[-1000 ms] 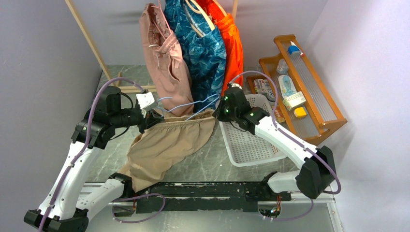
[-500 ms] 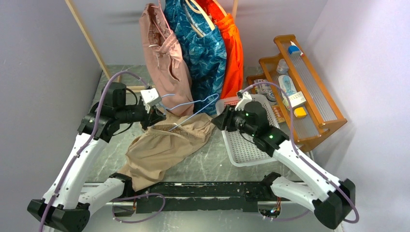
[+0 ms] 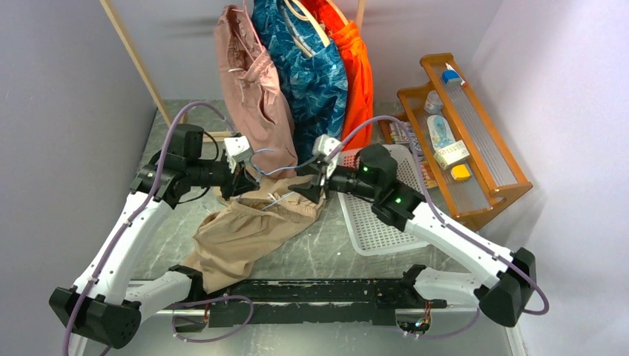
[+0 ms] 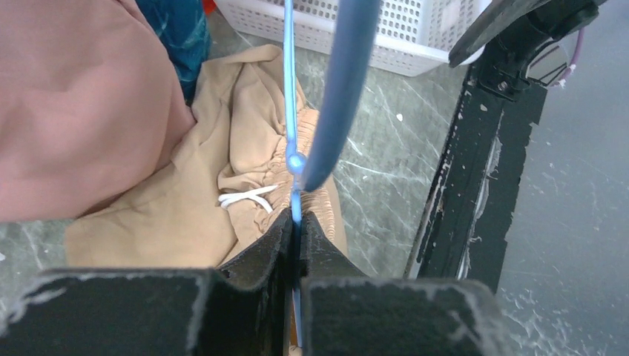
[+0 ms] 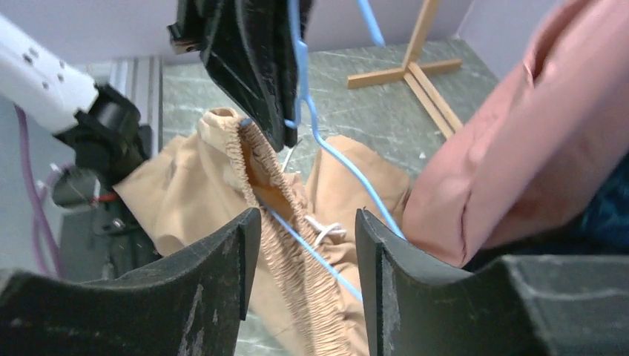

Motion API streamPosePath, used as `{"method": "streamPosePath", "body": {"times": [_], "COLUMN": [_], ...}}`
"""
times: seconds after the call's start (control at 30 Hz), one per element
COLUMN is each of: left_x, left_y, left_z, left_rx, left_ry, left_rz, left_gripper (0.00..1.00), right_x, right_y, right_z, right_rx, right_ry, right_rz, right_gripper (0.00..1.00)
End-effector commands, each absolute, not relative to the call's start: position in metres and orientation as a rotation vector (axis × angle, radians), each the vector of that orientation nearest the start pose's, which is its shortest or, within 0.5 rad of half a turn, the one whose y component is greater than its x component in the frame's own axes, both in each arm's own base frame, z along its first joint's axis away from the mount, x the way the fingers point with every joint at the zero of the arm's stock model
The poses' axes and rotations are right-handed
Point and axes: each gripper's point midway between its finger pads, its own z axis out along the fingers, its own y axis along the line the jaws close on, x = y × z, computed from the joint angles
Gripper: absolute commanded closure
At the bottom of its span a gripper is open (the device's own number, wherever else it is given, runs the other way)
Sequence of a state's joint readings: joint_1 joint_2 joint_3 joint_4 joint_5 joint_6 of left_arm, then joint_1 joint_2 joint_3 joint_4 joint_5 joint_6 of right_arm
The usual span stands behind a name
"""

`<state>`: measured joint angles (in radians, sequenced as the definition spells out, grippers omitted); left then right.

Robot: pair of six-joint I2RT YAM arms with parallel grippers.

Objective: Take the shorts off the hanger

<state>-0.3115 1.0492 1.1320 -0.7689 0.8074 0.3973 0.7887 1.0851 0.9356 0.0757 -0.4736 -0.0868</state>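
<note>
Tan shorts lie crumpled on the table, their elastic waistband still threaded on a pale blue wire hanger. My left gripper is shut on the hanger wire, which runs out between its fingers above the tan fabric. My right gripper faces it from the right, open, with the gathered waistband and a strand of hanger wire showing in the gap. Pink shorts, blue patterned shorts and orange shorts hang on the rack behind.
A white perforated basket sits right of the shorts. A wooden shelf with bottles and boxes stands at the far right. The wooden rack's leg slants at the back left. A black rail runs along the near edge.
My right gripper has opened and swung left from above the basket to the hanger and waistband. The left gripper has shifted slightly right, still clamped on the hanger.
</note>
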Motion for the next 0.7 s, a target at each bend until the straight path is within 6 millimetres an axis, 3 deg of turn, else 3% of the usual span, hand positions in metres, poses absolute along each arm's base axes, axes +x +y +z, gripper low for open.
{"method": "streamPosePath", "body": {"times": [0.0, 0.3, 0.47, 0.6, 0.67], "left_x": [0.203, 0.189, 0.182, 0.183, 0.188], "left_y": [-0.195, -0.195, -0.194, -0.193, -0.19], "left_z": [0.272, 0.279, 0.277, 0.273, 0.27], "left_rx": [1.172, 1.197, 1.221, 1.195, 1.176], "left_ry": [1.774, 1.724, 1.725, 1.765, 1.792], "left_rz": [-0.912, -0.932, -0.948, -0.952, -0.925], "left_gripper": [0.93, 0.93, 0.93, 0.93, 0.92], "right_x": [0.212, 0.217, 0.219, 0.225, 0.223], "right_y": [0.341, 0.365, 0.373, 0.373, 0.371], "right_z": [0.331, 0.297, 0.281, 0.281, 0.279], "right_rx": [-1.292, -1.483, -1.521, -1.47, -1.448], "right_ry": [1.103, 1.109, 1.138, 1.171, 1.172], "right_rz": [0.755, 0.784, 0.819, 0.807, 0.816], "right_gripper": [0.46, 0.46, 0.51, 0.68, 0.81]}}
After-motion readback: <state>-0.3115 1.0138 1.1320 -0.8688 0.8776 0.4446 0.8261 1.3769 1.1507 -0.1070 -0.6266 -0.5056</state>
